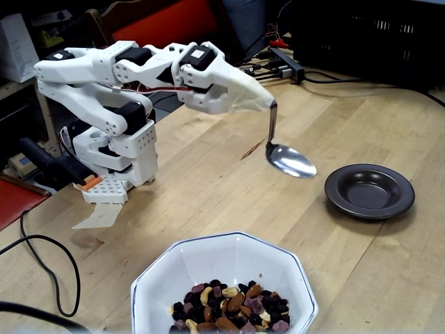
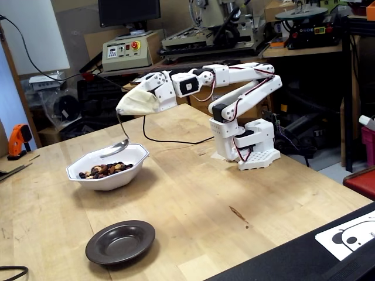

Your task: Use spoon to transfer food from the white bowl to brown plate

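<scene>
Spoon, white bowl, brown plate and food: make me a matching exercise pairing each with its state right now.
Things:
1. spoon
2. white bowl
3. brown plate
4. food

States:
A. empty, resting on the table
B. piled inside the white bowl
C. hanging from the end effector, held in the air, nothing in it
D. holding a mix of nuts and raisins

Pairs: 1-C, 2-D, 3-A, 4-B
</scene>
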